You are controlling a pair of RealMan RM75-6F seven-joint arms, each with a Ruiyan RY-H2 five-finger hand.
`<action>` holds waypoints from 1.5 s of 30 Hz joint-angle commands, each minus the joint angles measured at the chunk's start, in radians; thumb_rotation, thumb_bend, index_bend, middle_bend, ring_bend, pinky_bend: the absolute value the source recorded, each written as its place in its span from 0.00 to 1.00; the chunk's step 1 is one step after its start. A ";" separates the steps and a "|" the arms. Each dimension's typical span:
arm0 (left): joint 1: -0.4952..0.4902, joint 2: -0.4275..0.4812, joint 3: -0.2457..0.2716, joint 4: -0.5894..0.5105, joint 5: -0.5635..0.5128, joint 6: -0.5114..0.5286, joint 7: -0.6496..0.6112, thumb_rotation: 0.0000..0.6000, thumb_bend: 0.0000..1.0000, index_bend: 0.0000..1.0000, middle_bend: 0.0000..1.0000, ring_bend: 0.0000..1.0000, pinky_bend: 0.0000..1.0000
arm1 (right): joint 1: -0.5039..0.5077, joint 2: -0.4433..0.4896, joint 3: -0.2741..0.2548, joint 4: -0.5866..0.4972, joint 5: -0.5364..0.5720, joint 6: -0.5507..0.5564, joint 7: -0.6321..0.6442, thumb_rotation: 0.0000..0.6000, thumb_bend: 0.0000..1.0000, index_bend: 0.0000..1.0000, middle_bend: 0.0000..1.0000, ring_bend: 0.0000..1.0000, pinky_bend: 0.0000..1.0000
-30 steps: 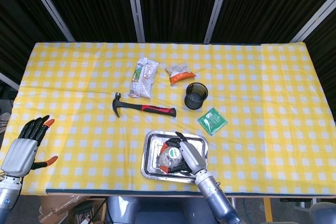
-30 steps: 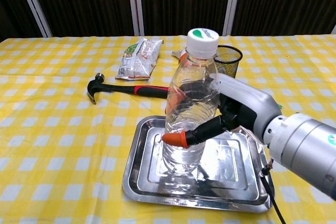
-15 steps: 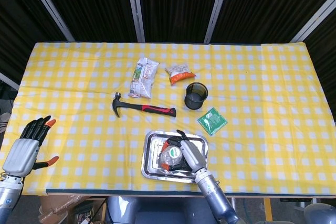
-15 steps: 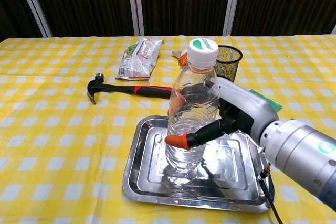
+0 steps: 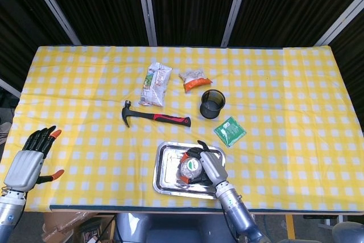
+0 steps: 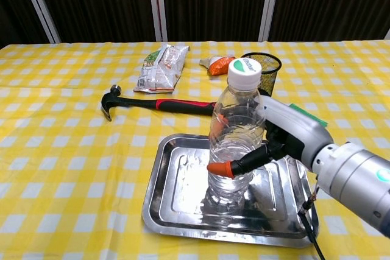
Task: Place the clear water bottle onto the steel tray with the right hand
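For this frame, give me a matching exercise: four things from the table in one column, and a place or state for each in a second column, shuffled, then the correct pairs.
Things:
1. clear water bottle
2. hammer
3. mesh cup
4. left hand

Places or states:
A. lying on the cloth beyond the steel tray
B. holding nothing, fingers apart, at the table's left edge
C. upright on the tray, gripped by the right hand
D. standing between the orange snack packet and the green sachet

Pairs: 1-C, 2-A, 3-D, 4-B
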 commanded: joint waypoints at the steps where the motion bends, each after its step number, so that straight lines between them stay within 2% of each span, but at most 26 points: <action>1: 0.000 -0.001 0.001 -0.001 0.000 0.000 0.004 1.00 0.15 0.06 0.00 0.00 0.00 | 0.002 0.020 -0.001 -0.016 0.014 -0.026 0.010 1.00 0.20 0.56 0.52 0.22 0.00; 6: 0.000 -0.003 0.001 -0.002 -0.002 -0.002 0.009 1.00 0.15 0.06 0.00 0.00 0.00 | 0.014 0.054 -0.011 -0.034 0.016 -0.081 0.034 1.00 0.15 0.42 0.37 0.15 0.00; 12: -0.001 -0.004 0.002 -0.002 -0.001 -0.003 0.012 1.00 0.15 0.06 0.00 0.00 0.00 | 0.021 0.074 -0.014 -0.048 0.020 -0.111 0.043 1.00 0.12 0.23 0.25 0.08 0.00; 19: -0.002 -0.004 0.003 -0.001 0.000 -0.005 0.012 1.00 0.15 0.06 0.00 0.00 0.00 | 0.018 0.153 -0.012 -0.112 0.025 -0.120 0.040 1.00 0.11 0.14 0.17 0.03 0.00; 24: -0.003 -0.003 0.004 -0.001 0.001 -0.006 0.010 1.00 0.15 0.06 0.00 0.00 0.00 | -0.012 0.324 -0.046 -0.212 -0.006 -0.113 0.033 1.00 0.10 0.12 0.14 0.01 0.00; 29: -0.002 -0.004 0.005 -0.004 0.001 -0.006 0.013 1.00 0.15 0.06 0.00 0.00 0.00 | -0.069 0.601 -0.124 -0.323 -0.070 -0.115 0.090 1.00 0.10 0.12 0.14 0.01 0.00; 35: 0.003 -0.005 0.011 -0.011 0.008 0.002 0.028 1.00 0.15 0.06 0.00 0.00 0.00 | -0.123 0.932 -0.245 -0.357 -0.222 -0.142 0.226 1.00 0.10 0.12 0.12 0.01 0.00; 38: 0.004 -0.007 0.010 -0.012 0.005 0.001 0.034 1.00 0.15 0.06 0.00 0.00 0.00 | -0.152 1.039 -0.286 -0.336 -0.257 -0.124 0.242 1.00 0.10 0.12 0.12 0.01 0.00; 40: 0.004 -0.007 0.008 -0.013 0.001 0.001 0.036 1.00 0.15 0.06 0.00 0.00 0.00 | -0.188 1.057 -0.285 -0.305 -0.234 -0.063 0.211 1.00 0.10 0.12 0.12 0.01 0.00; 42: 0.006 -0.006 0.006 -0.013 -0.003 0.004 0.036 1.00 0.15 0.06 0.00 0.00 0.00 | -0.234 1.026 -0.265 -0.258 -0.193 0.036 0.134 1.00 0.11 0.16 0.12 0.01 0.00; 45: 0.009 -0.003 0.002 -0.013 -0.010 0.009 0.035 1.00 0.15 0.06 0.00 0.00 0.00 | -0.312 0.870 -0.197 -0.131 -0.151 0.250 -0.022 1.00 0.11 0.22 0.13 0.01 0.00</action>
